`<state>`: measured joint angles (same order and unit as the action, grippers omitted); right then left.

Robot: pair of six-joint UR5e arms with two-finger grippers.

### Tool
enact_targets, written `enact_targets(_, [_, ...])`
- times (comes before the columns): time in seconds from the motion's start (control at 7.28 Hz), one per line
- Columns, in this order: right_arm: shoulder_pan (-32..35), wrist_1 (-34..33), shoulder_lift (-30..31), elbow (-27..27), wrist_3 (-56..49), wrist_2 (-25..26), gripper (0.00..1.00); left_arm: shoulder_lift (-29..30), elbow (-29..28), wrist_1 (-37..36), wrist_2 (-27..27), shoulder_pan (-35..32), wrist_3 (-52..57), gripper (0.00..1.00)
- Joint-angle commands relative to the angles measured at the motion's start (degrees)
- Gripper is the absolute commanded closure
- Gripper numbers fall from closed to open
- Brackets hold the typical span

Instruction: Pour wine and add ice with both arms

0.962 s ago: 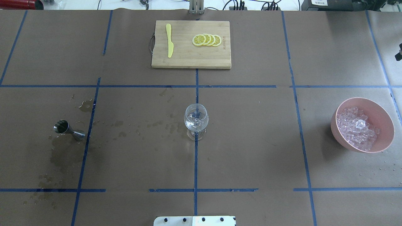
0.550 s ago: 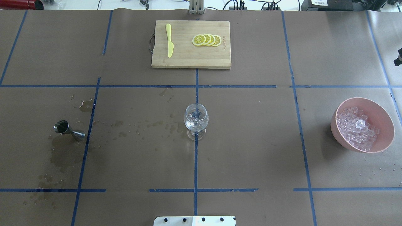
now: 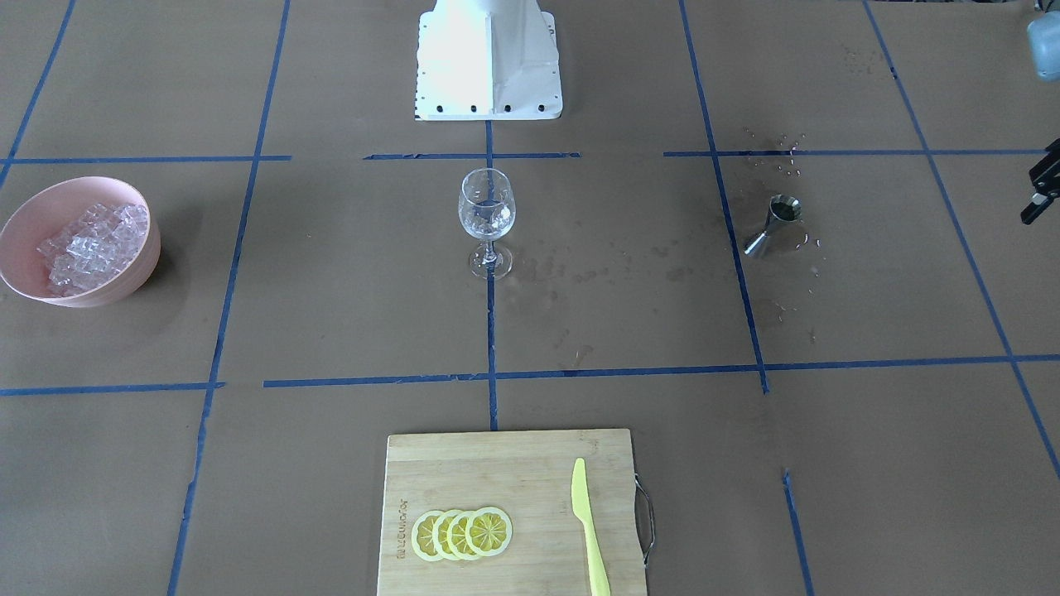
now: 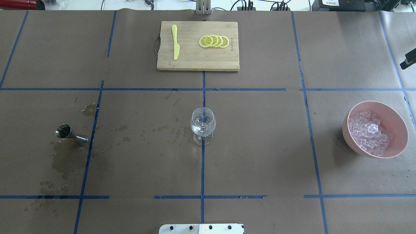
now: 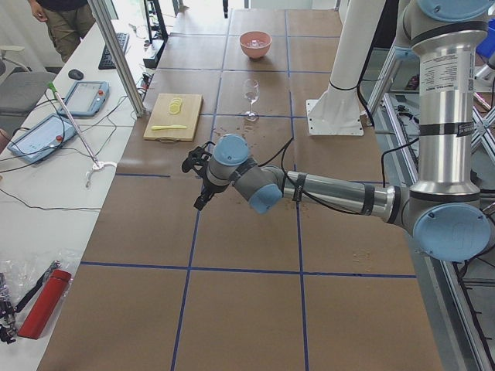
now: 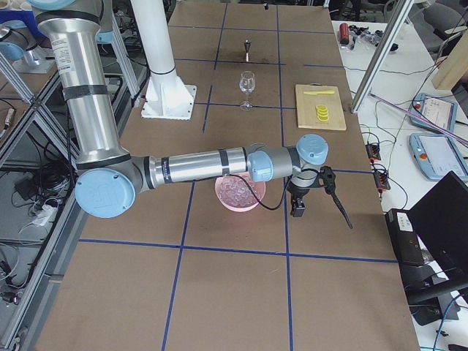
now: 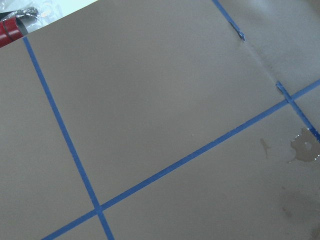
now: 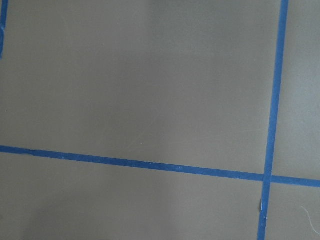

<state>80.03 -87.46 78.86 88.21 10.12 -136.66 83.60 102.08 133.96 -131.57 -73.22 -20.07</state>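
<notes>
One shift — left gripper farther in.

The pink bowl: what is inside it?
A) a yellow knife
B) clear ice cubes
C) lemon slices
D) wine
B: the bowl holds a heap of ice, while the lemon slices and the knife lie on the board.

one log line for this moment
left gripper: away from items, state unclear | right gripper: same | jigger: standing, not held | glass: upright | ice: in pink bowl
</notes>
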Motion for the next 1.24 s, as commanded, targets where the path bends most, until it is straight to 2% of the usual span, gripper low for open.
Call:
enact_targets(0.0, [-0.58, 0.28, -0.19, 0.47, 0.07, -0.89, 0.00, -7.61, 0.05, 23.16, 8.92, 11.03, -16.54, 0.00])
enact_targets(0.14, [-0.58, 0.36, -0.28, 0.56, -0.19, -0.89, 0.00, -9.40, 0.22, 28.93, 16.80, 19.00, -24.67, 0.00])
enact_targets(0.27, [-0.58, 0.36, -0.72, 0.56, -0.19, -0.89, 0.00, -11.07, 1.09, 31.25, 24.53, 26.12, -28.76, 0.00])
enact_targets(0.55, [-0.58, 0.28, -0.55, 1.87, -0.01, -1.15, 0.00, -16.59, 2.07, 41.49, 30.89, 30.75, -29.50, 0.00])
enact_targets(0.96, [-0.58, 0.36, -0.37, 2.66, -0.45, -2.73, 0.00, -17.24, 2.07, 42.35, 56.96, 51.62, -34.93, 0.00])
enact_targets(1.1, [-0.58, 0.28, -0.11, 3.01, -0.45, -2.82, 0.00, -17.59, 2.07, 42.00, 67.74, 59.78, -37.73, 0.00])
